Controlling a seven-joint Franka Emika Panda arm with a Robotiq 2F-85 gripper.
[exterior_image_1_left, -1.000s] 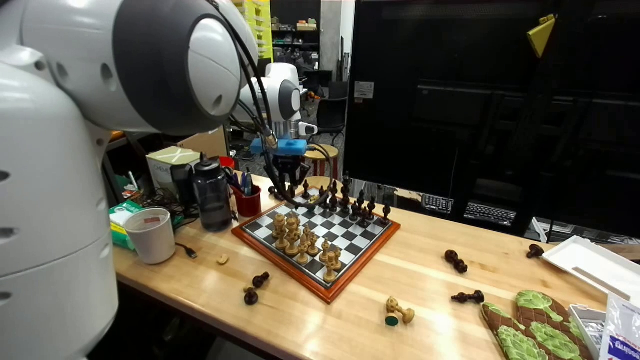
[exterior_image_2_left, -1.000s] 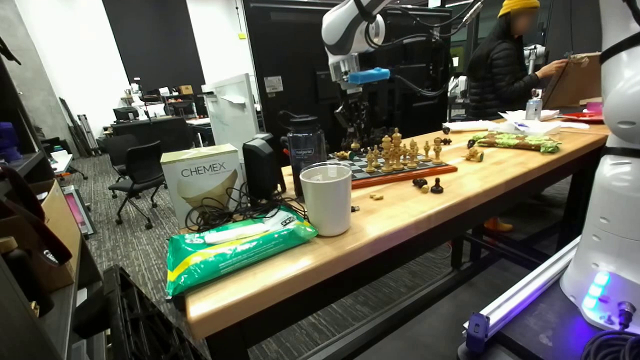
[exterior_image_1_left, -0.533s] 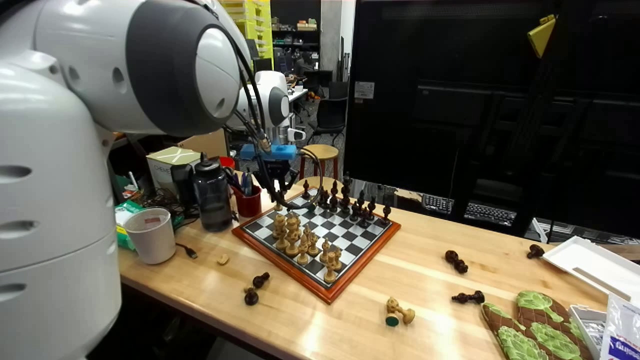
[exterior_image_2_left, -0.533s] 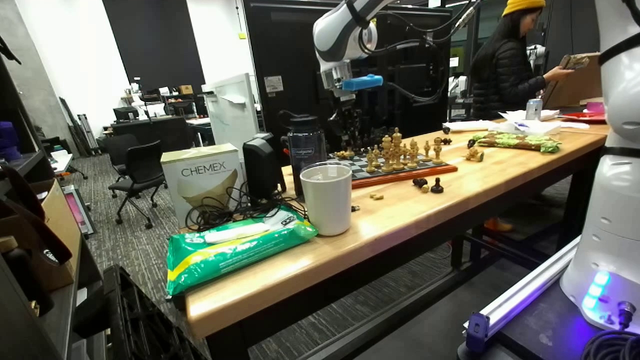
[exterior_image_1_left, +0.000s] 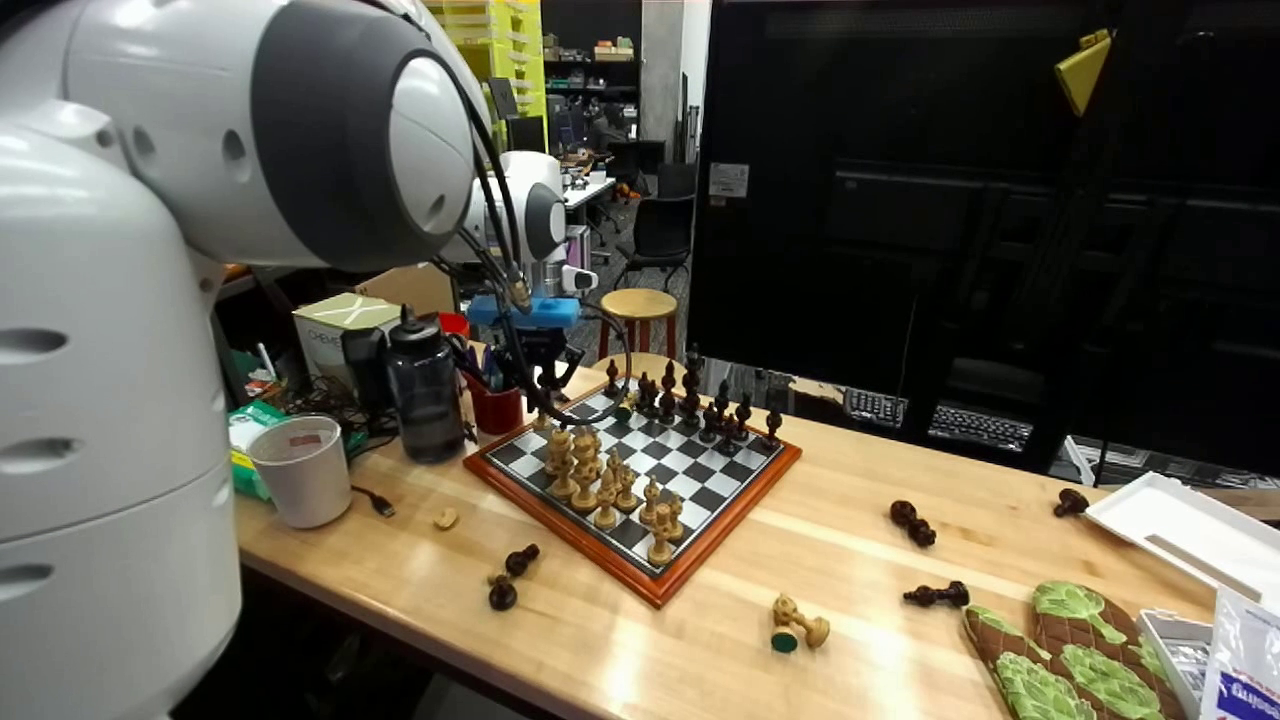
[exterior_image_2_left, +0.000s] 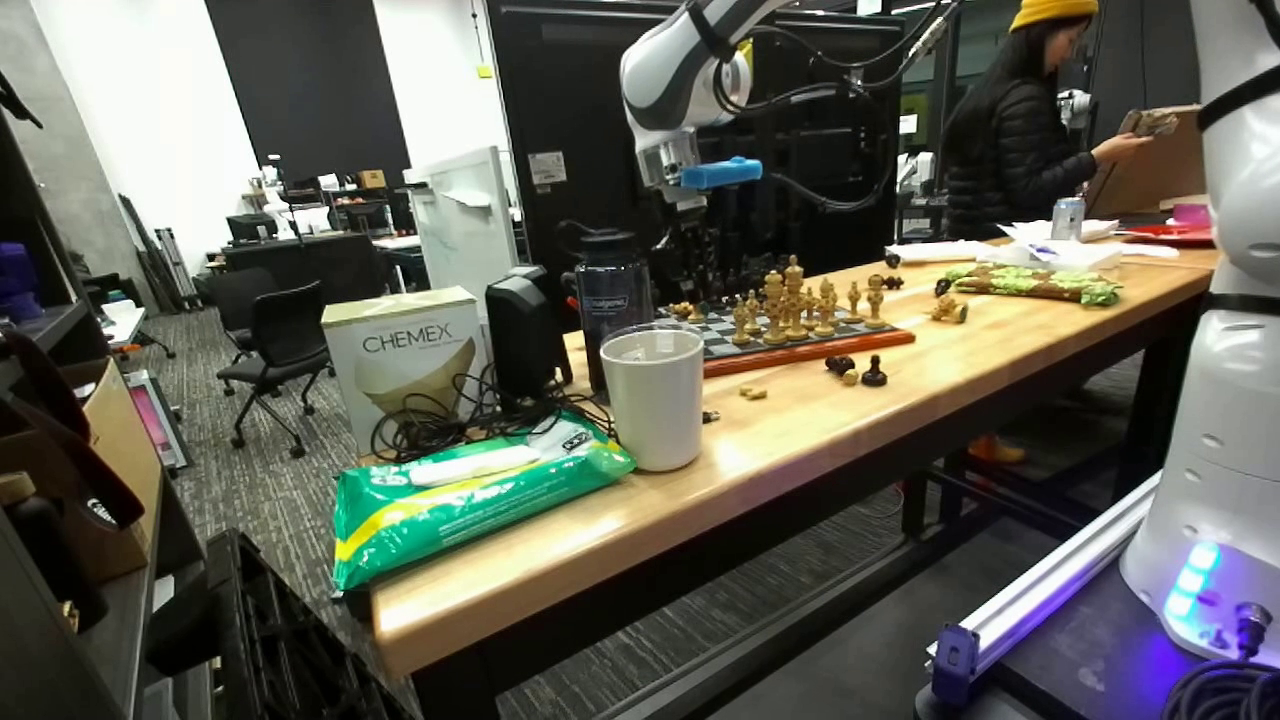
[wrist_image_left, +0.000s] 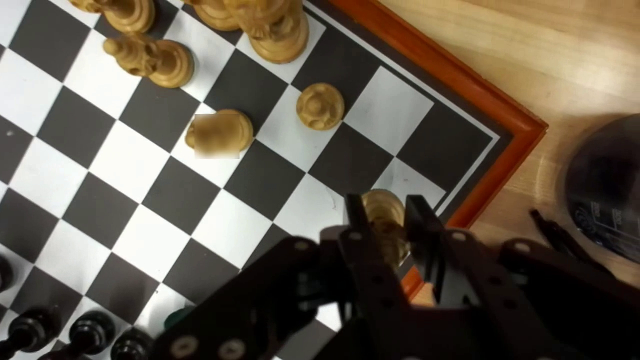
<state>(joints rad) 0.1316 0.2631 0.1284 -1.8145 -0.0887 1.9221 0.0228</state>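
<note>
Wrist view, chess piece (wrist_image_left: 387, 222), between fingers (wrist_image_left: 356, 215)

In an exterior view, the box (exterior_image_2_left: 400, 360) says CHEMEX in big letters. The dark bottle (exterior_image_2_left: 612, 285) says nalgene in little white letters. A dark strap (exterior_image_2_left: 90, 460) says Canon. The words on the green pack (exterior_image_2_left: 480, 495), the wall sign (exterior_image_1_left: 728, 180) and the clear bag (exterior_image_1_left: 1240, 650) are too hard to read.

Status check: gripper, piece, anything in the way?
Gripper closed on a light chess piece. Piece near chessboard edge; contact with board unclear. Red cup close beside that edge, possible snag.
</note>
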